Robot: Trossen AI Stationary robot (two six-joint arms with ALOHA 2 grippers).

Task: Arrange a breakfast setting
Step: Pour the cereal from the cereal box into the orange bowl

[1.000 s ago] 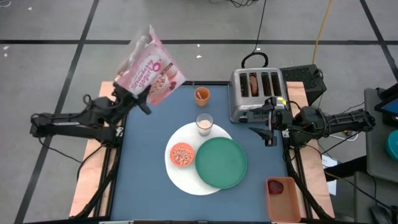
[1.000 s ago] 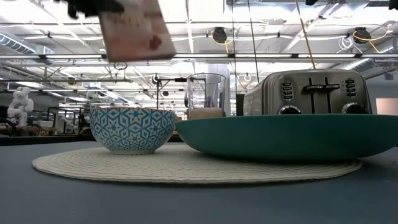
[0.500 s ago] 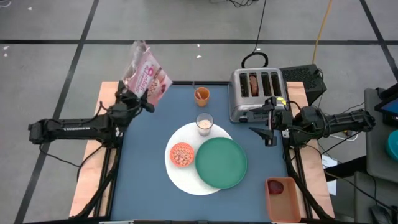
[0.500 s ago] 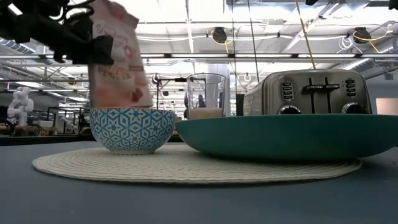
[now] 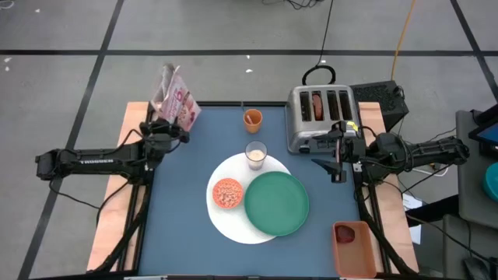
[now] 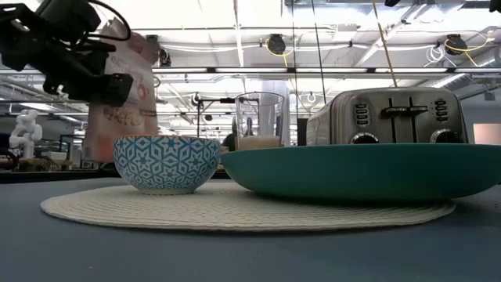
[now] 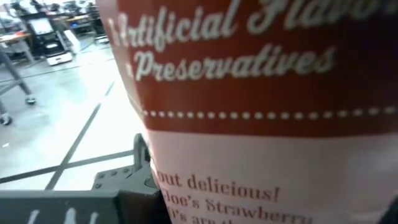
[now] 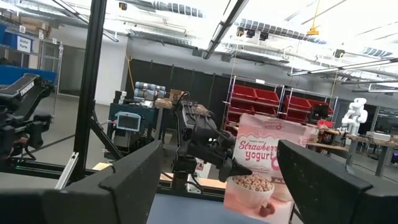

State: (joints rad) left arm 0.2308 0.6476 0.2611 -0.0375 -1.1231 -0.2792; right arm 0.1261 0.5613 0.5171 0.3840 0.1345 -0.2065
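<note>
While your large white round plate (image 5: 226,222) sits mid-table carrying the small cereal bowl (image 5: 227,193) and green round plate (image 5: 277,203) — milk glass (image 5: 256,154) touching its far rim — your left gripper (image 5: 173,124) pinches the pink cereal bag (image 5: 176,99) upright at the far-left corner. Right gripper (image 5: 336,159), fingers spread, hovers beside the toaster (image 5: 320,111).

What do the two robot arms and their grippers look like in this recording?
Both arms are slim, dark, jointed tubes. The left arm carries white lettering along its forearm; the right arm shows a small yellow mark near its wrist. The left gripper is a blocky black assembly. The right gripper has two broad, flat, matte-black fingers in its wrist view.
</note>
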